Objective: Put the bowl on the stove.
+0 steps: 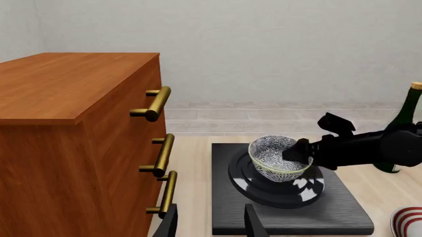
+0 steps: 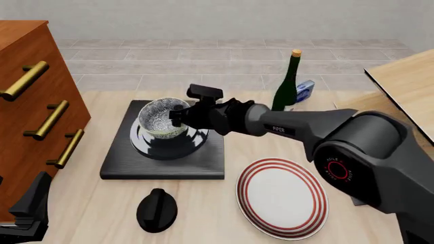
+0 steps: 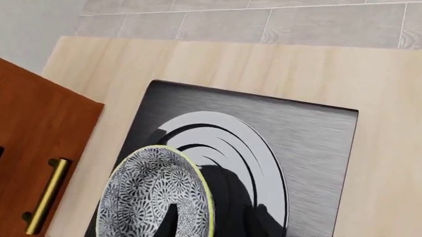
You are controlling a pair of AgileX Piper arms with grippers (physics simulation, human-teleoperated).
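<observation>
The bowl (image 2: 159, 116), deep and round with a grey-and-white floral speckle, is over the silver ring burner in the middle of the black square stove (image 2: 122, 157). My right gripper (image 2: 178, 117) is open around the bowl's right rim, with one finger inside and one outside. The right wrist view shows the bowl (image 3: 145, 187) and the stove (image 3: 310, 143) close under it. I cannot tell whether the bowl touches the burner. My left gripper (image 2: 27, 206) is open and empty at the near left. Its wrist view shows the bowl (image 1: 274, 153) on the stove (image 1: 329, 207).
A wooden drawer cabinet (image 2: 27, 91) with brass handles stands at the left. A green bottle (image 2: 288, 81) stands behind the right arm, with a small blue-and-white object (image 2: 305, 90) beside it. A white plate with red rings (image 2: 281, 195) and a black knob (image 2: 157, 208) lie near the front.
</observation>
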